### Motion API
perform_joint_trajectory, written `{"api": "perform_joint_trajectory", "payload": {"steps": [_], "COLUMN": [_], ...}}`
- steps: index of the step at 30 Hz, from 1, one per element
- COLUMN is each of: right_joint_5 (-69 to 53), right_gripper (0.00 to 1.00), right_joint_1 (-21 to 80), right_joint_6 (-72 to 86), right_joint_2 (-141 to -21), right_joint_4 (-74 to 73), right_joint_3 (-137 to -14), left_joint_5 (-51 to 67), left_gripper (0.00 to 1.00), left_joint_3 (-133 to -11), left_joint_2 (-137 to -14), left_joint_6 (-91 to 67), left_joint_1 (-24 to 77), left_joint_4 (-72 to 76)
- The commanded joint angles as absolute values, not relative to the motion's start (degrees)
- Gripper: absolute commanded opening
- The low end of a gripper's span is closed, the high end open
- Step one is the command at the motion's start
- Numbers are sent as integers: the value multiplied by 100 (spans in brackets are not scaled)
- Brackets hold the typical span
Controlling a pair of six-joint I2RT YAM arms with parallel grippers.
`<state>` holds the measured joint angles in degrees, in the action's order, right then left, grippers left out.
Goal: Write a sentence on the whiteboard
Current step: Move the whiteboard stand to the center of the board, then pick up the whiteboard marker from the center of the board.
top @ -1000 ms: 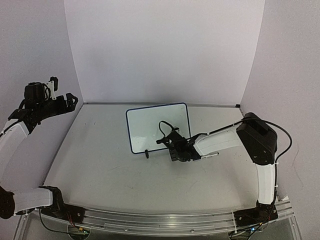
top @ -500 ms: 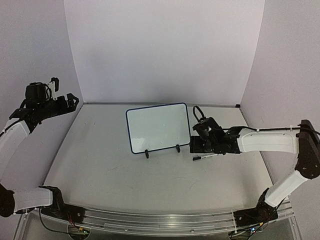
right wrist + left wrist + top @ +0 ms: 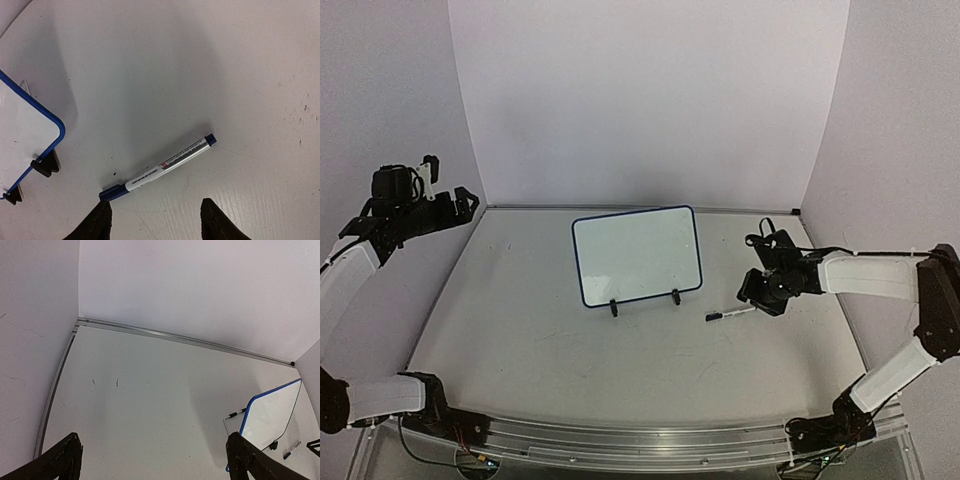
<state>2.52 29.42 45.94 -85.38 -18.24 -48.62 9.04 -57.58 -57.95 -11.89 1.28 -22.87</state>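
The whiteboard (image 3: 638, 255) stands tilted on two black clip feet mid-table; its face looks plain white and the sentence is out of view. Part of the board (image 3: 20, 135) also shows at the left of the right wrist view. A blue-capped silver marker (image 3: 730, 314) lies flat on the table right of the board. My right gripper (image 3: 757, 297) hovers just right of it, open and empty. In the right wrist view the marker (image 3: 165, 165) lies just beyond the right gripper (image 3: 155, 220). My left gripper (image 3: 460, 200) is raised at the far left, open and empty.
White walls close the table at the back and on both sides, with a metal rail (image 3: 175, 337) along the back edge. The board's wire stand (image 3: 235, 417) sticks out behind it. In the left wrist view the left gripper (image 3: 155, 460) looks over mostly bare table, with the board and the marker at the lower right.
My right arm swung right, from in front of the board's lower right corner to the far side of the marker. The marker, the board and the left arm stayed put.
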Motion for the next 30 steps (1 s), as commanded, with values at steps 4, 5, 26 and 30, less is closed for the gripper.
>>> {"api": "perform_joint_trajectory", "payload": {"steps": [4, 5, 26, 30], "right_joint_5": [254, 291, 775, 1032], "right_gripper": [49, 48, 33, 27], "right_joint_1": [2820, 2818, 2772, 2769], "right_joint_6": [4934, 4946, 4494, 4361], "right_joint_2": [-9183, -9251, -10800, -10994], "right_joint_4": [-1907, -1907, -2115, -2417], "right_joint_3": [-5088, -5119, -6125, -6255], "left_joint_5": [1017, 1022, 1062, 1053], "left_gripper": [100, 99, 99, 99], "left_joint_3": [-5726, -5725, -5774, -5774], "left_joint_2": [-5812, -5810, -5855, -5868], "left_joint_6": [-1208, -1212, -1187, -1187], "left_joint_1": [105, 105, 108, 106], "left_joint_4": [-2092, -2092, -2144, -2152]}}
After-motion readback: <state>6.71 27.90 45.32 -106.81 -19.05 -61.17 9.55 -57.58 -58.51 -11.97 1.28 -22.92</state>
